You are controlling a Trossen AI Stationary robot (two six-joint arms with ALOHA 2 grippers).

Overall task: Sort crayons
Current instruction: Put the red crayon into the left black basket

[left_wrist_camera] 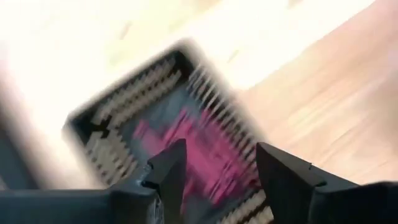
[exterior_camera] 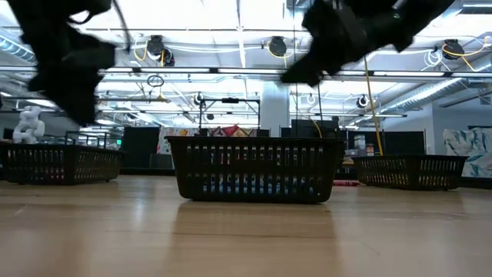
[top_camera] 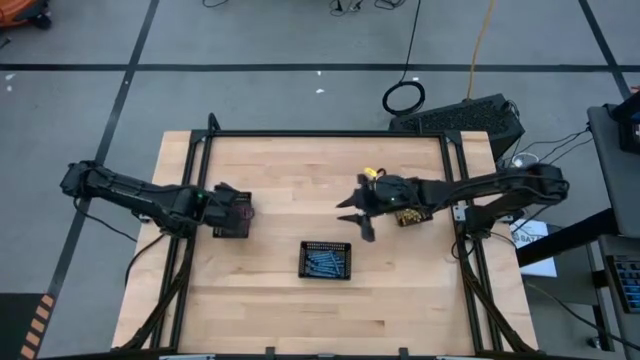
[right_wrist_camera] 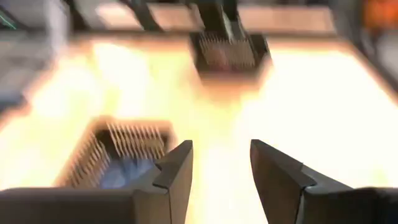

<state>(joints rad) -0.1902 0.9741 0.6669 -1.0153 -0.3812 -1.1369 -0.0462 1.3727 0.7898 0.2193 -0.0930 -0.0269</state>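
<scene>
Three small black trays stand on the wooden table. The left tray (top_camera: 228,226) holds pink crayons (left_wrist_camera: 205,152). My left gripper (left_wrist_camera: 217,171) hangs open just above it, fingers pointing down, nothing between them. The middle tray (top_camera: 326,260) holds blue crayons (right_wrist_camera: 124,173). The right tray (top_camera: 407,216), with yellowish contents, lies partly under my right arm. My right gripper (top_camera: 352,218) is open and empty in the air between the right tray and the middle tray, pointing toward the table's left side.
A small yellow thing (top_camera: 370,173) shows beside my right wrist, toward the far edge. A black frame (top_camera: 330,133) runs round the table top. Bare wood lies near the front edge (top_camera: 330,320) and between the trays.
</scene>
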